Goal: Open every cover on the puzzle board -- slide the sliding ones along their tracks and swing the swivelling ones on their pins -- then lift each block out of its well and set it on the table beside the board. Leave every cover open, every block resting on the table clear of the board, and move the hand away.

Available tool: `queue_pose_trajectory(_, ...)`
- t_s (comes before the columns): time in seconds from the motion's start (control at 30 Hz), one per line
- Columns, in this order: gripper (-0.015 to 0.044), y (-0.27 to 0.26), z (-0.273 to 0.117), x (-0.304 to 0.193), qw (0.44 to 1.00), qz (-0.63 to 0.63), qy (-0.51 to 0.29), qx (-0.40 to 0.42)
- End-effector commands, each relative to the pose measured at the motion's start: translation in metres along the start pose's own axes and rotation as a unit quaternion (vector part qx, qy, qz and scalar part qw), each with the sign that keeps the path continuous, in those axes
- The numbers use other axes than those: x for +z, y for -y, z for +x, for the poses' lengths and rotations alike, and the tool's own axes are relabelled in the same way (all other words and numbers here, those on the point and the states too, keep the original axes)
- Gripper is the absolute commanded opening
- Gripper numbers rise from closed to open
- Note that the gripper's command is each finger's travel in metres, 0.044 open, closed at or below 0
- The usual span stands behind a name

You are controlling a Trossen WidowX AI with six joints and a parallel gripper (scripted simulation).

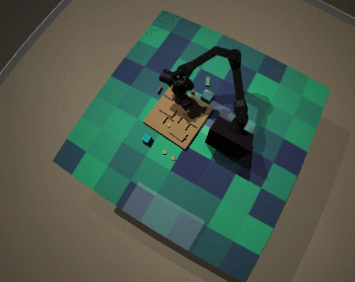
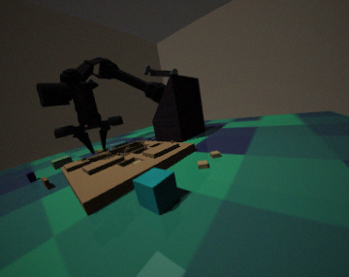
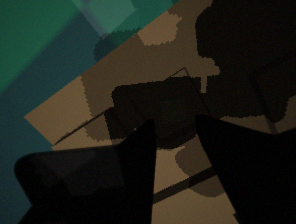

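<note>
The wooden puzzle board (image 1: pixel 153 119) (image 2: pixel 87 200) (image 3: pixel 60 112) lies flat, with raised covers and dark tracks on top. My gripper (image 2: pixel 99 151) (image 3: pixel 174 123) points down low over the board's far part, its fingers a little apart with nothing seen between them. A small pale yellow block (image 1: pixel 169 125) shows within the board's near part. Two small tan blocks (image 1: pixel 165 152) (image 2: pixel 203 165) lie on the table beside the board. Arm shadow darkens the board under the fingers, so covers and wells there are hard to make out.
A teal cube (image 1: pixel 146 139) (image 2: pixel 156 191) stands near the board's corner. A green block (image 1: pixel 207 81) (image 2: pixel 61 162), an orange-brown block (image 1: pixel 160 90) (image 2: pixel 47 183) and a pale teal block (image 1: pixel 207 96) lie beyond the board. The dark arm base (image 1: pixel 229 138) (image 2: pixel 179 108) stands beside it.
</note>
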State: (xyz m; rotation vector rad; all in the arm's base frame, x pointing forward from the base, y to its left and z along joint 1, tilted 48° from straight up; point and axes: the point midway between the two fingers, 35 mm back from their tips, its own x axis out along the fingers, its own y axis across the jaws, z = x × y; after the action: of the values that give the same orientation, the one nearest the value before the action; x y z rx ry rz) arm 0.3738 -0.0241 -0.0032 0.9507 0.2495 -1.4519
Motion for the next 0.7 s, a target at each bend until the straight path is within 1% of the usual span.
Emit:
queue_pose_trajectory(0.0, 0.0144, 0.001, 0.005, 0.001, 1.0, -0.003, 0.002, 0.0)
queue_pose_trajectory(0.67, 0.0144, 0.001, 0.018, 0.001, 1.0, -0.003, 0.003, 0.0)
